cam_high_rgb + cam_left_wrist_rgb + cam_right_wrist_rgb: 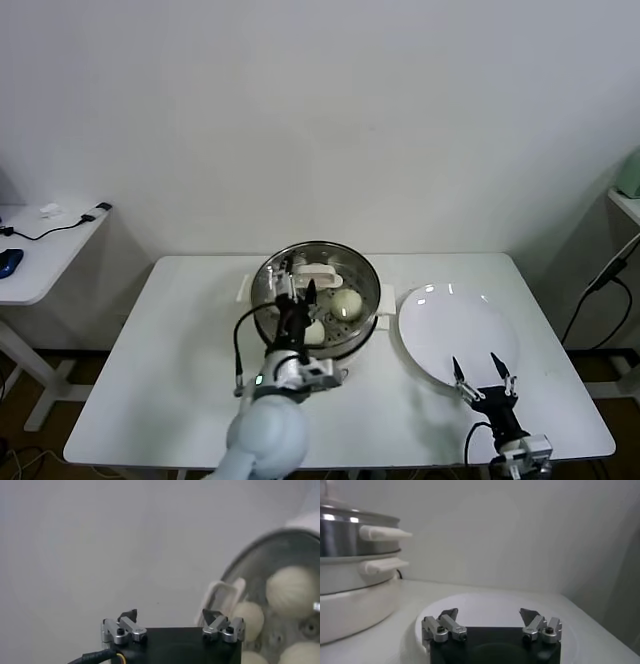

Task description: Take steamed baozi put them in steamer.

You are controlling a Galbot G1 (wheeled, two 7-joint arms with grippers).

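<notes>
Plain white wall behind, white worktop (150,380) under me, a side desk off to the left. From the head view, the steamer (318,297) sits mid-worktop, and I count two steamed baozi (346,302) showing inside on the perforated tray; my arm may be hiding more. My left end effector (291,285) hangs over the steamer's near-left rim, fingers spread, holding nothing. The plate (455,330) just right of the steamer lies bare, and my right end effector (483,375) waits at its near edge, fingers spread and empty too.

Left wrist view now: fingers wide apart, nothing between them, steamer rim and a white lid handle beyond, with four pale buns visible in the pot.

Right wrist view: spread fingers over the bare plate, steamer body and handles off to one side.

I judge these buns light, soft and easily dented, maybe a touch tacky. If I take one, I'd close gently across its widest middle, low on the dome, not pinching the top.
</notes>
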